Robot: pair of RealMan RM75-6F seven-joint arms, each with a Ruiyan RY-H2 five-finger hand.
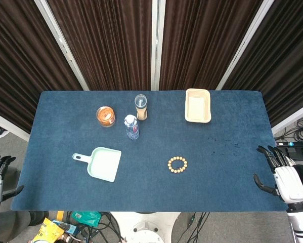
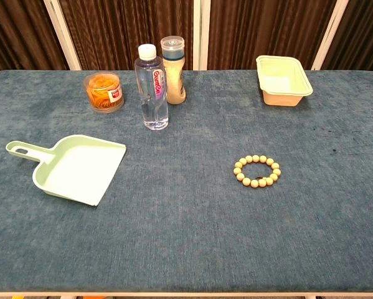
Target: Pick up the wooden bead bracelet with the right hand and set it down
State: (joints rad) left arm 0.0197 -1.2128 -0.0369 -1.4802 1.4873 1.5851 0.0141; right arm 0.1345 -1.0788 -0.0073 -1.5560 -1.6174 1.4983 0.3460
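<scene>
My right robot hand (image 1: 285, 177) hangs released, fingers spread, off the table's (image 1: 232, 121) right edge; bracelet (image 1: 177, 165) lies flat, untouched, well apart.

- Blue cloth-covered counter (image 2: 186, 249), dark pleated curtains behind.
- Pale green plastic dustpan (image 2: 74, 169), lying flat at left, handle pointing left.
- Clear plastic water bottle (image 2: 151, 88), upright, just beside a tall beige-filled shaker (image 2: 173, 70).
- Small glass jar with orange contents (image 2: 103, 91), left of the bottle.
- Cream rectangular tray (image 2: 283, 80), far right.
</scene>
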